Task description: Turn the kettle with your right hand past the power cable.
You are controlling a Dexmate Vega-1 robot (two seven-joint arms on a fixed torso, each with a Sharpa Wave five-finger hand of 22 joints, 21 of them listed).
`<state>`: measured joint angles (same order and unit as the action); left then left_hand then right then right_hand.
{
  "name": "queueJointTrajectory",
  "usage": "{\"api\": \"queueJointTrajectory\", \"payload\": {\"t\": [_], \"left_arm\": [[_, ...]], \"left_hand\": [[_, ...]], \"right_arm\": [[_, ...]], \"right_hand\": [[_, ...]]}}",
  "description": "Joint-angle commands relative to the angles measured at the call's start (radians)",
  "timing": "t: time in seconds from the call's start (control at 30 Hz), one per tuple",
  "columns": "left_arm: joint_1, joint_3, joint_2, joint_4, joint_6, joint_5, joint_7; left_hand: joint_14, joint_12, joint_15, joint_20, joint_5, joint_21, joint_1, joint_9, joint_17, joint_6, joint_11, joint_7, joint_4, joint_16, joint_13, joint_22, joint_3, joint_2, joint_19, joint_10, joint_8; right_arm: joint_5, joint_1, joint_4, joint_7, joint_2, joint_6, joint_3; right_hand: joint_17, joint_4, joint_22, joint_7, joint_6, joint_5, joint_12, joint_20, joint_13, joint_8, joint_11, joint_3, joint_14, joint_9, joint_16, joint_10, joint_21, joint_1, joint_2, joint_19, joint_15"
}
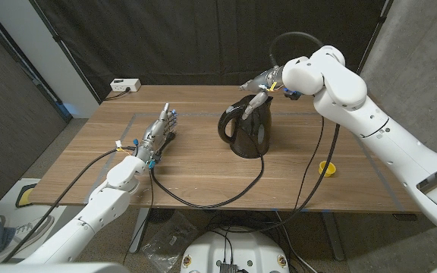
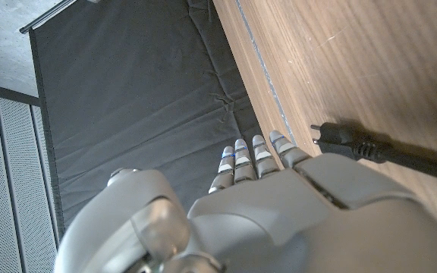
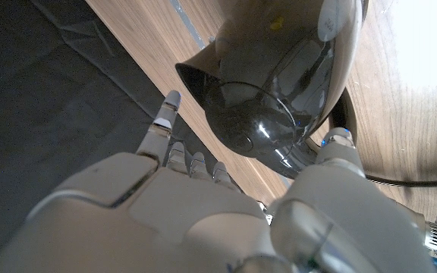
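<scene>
My right robot hand, fingers spread around the kettle top without clear grip, may slip; turning could snag the cable.

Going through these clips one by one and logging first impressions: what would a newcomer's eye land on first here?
First, the glossy black rounded kettle near the middle of the wooden table, with the robot's white right hand at its top from behind. Next, the thin black power cable looping from the kettle's base across the table's front. On the table's left side, the left hand waits with straight fingers, its plug end close by.
</scene>
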<state>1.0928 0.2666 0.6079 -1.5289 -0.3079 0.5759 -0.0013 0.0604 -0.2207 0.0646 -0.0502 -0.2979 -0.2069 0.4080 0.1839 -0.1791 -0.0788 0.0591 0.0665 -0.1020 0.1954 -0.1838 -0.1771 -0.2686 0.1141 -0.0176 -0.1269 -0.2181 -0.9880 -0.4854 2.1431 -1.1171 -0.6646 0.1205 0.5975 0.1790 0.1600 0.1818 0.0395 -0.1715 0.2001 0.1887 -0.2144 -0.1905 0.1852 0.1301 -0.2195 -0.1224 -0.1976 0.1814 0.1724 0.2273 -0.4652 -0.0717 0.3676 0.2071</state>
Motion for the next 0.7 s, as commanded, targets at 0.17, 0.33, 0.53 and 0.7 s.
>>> {"api": "queueJointTrajectory", "payload": {"t": [0.17,0.33,0.53,0.7], "left_arm": [[0.000,0.005,-0.008,0.008,-0.002,0.007,-0.002],[-0.005,0.007,-0.012,0.018,-0.008,0.007,-0.008],[-0.005,0.005,-0.014,0.022,-0.013,0.007,-0.009],[-0.003,0.002,-0.013,0.024,-0.013,0.009,-0.008]], "left_hand": [[0.008,0.006,0.000,-0.013,0.000,0.002,0.006,0.003,-0.003,-0.014,0.000,-0.002,0.000,-0.002,-0.002,-0.003,-0.009,0.007,-0.001,-0.008,0.002],[0.009,0.006,-0.001,-0.013,0.001,0.002,0.007,0.003,-0.003,-0.016,0.000,-0.002,0.000,-0.002,-0.002,-0.003,-0.009,0.008,-0.002,-0.009,0.002],[0.007,0.008,0.001,-0.014,0.002,0.002,0.008,0.003,-0.003,-0.016,0.002,-0.004,0.000,-0.003,-0.002,-0.003,-0.009,0.009,0.000,-0.008,0.003],[0.002,0.008,0.000,-0.015,0.003,0.003,0.009,0.003,-0.003,-0.018,0.002,-0.004,-0.001,-0.006,-0.002,-0.003,-0.009,0.010,0.000,-0.008,0.004]], "right_arm": [[-0.011,-0.019,-0.018,0.059,0.011,-0.031,0.005],[-0.017,-0.016,-0.030,0.057,0.016,-0.037,0.012],[-0.037,-0.011,-0.051,0.061,0.023,-0.044,0.023],[-0.038,-0.014,-0.071,0.061,0.029,-0.042,0.023]], "right_hand": [[0.002,0.004,0.000,0.009,-0.095,0.009,0.009,-0.001,-0.004,0.008,0.000,-0.008,0.007,-0.006,0.005,0.065,0.004,-0.022,0.001,0.015,0.002],[0.001,0.002,-0.001,0.006,-0.088,0.009,0.019,-0.003,-0.003,0.015,-0.009,-0.007,0.017,-0.006,0.009,0.043,0.001,-0.031,-0.003,0.024,-0.013],[0.001,-0.002,-0.001,0.001,-0.074,0.009,0.028,-0.004,-0.003,0.021,-0.019,-0.004,0.026,-0.006,0.011,0.019,-0.001,-0.036,-0.006,0.030,-0.023],[0.001,-0.004,-0.001,0.001,-0.069,0.008,0.031,-0.002,-0.003,0.023,-0.023,-0.002,0.039,-0.006,0.014,0.011,-0.001,-0.038,-0.007,0.039,-0.029]]}}
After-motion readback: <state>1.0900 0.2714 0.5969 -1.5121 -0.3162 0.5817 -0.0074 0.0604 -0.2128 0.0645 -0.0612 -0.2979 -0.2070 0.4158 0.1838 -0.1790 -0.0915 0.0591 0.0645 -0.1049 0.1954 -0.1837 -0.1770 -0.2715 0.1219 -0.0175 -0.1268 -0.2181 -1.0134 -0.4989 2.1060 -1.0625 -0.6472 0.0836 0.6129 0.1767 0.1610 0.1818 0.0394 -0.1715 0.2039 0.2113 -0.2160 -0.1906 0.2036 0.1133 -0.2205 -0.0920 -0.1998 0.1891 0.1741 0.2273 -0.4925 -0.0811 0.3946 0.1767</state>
